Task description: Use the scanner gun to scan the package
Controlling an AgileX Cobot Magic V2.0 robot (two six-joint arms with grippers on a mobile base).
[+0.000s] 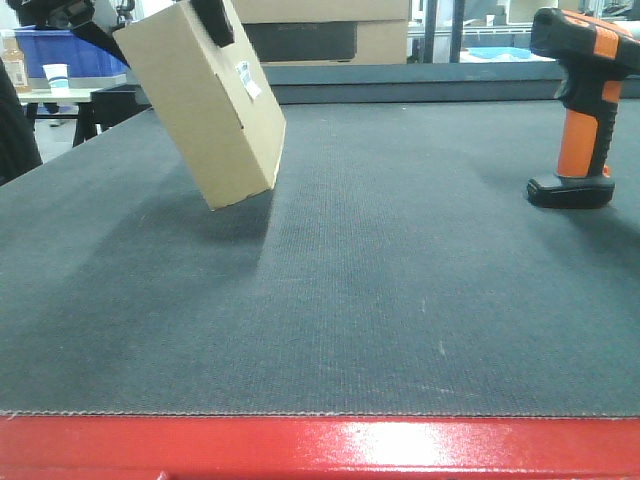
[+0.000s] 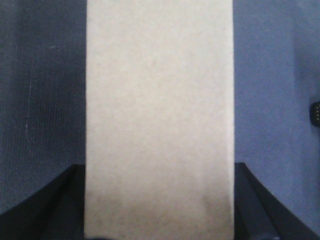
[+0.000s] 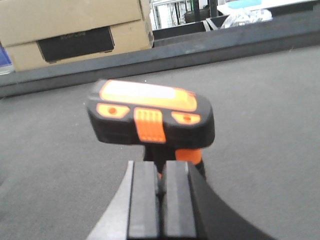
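Note:
The package [image 1: 205, 105], a small tan cardboard box with a white barcode sticker [image 1: 245, 78], hangs tilted above the dark mat at the upper left. My left gripper [image 1: 160, 22] is shut on its top end. In the left wrist view the package [image 2: 159, 115] fills the space between my two dark fingers [image 2: 67, 205]. The scanner gun [image 1: 585, 110] stands upright on its black base at the far right, orange handle below a black head. My right gripper [image 3: 160, 200] is shut with nothing between its pads, just behind the scanner gun [image 3: 150, 117]; it is not seen in the front view.
A larger cardboard box with a dark panel [image 1: 320, 35] [image 3: 75, 30] stands beyond the table's raised back edge. A blue bin [image 1: 70, 50] and a paper cup [image 1: 56, 75] sit at the far left. The red front edge [image 1: 320, 445] borders the mat.

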